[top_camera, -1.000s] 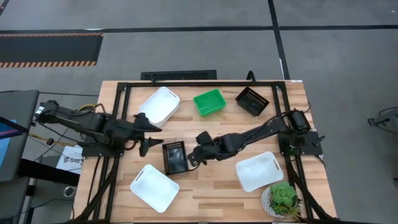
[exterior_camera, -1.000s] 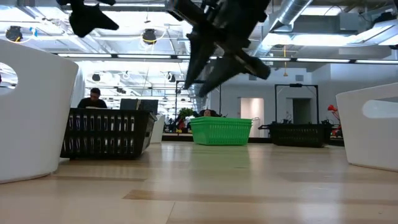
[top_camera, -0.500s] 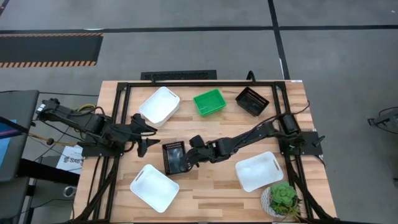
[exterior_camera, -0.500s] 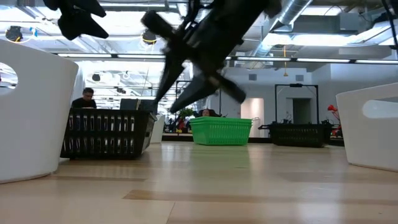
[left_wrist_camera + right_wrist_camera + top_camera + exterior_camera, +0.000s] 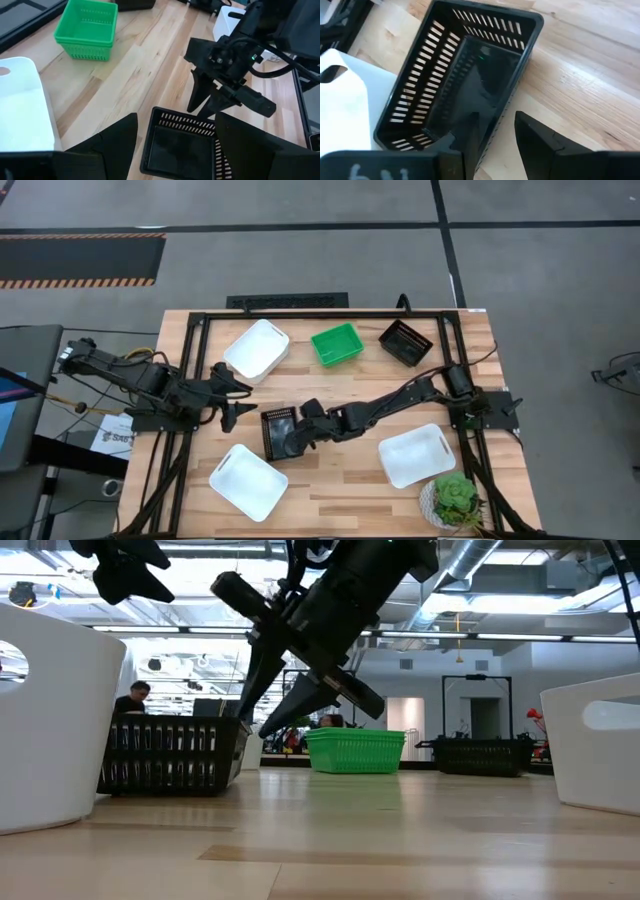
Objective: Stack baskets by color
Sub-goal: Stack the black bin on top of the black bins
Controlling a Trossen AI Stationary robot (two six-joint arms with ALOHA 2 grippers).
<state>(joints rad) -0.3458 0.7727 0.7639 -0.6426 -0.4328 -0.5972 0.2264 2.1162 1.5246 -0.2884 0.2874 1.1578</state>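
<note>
Right hand [image 5: 297,442] sits at the 3 o'clock wall of the black basket [image 5: 280,433], centre of the counter [image 5: 340,395]. Fingers apart, straddling that wall: one inside, one outside, nothing clamped yet.

Risks:
- Slotted wall is thin; if the inner finger [image 5: 470,135] catches a slot, closing may tilt the basket or drag it.
- A grip on one long wall only could let the basket swing on lift.
- White basket [image 5: 248,481] lies just beside at 7 o'clock, so a shove could bump it.

Black basket is upright, mouth up, long axis roughly 12–6 o'clock in the high view, slightly skewed.

Left hand [image 5: 230,388] hovers at 10 o'clock of the basket, fingers apart, empty.
</note>
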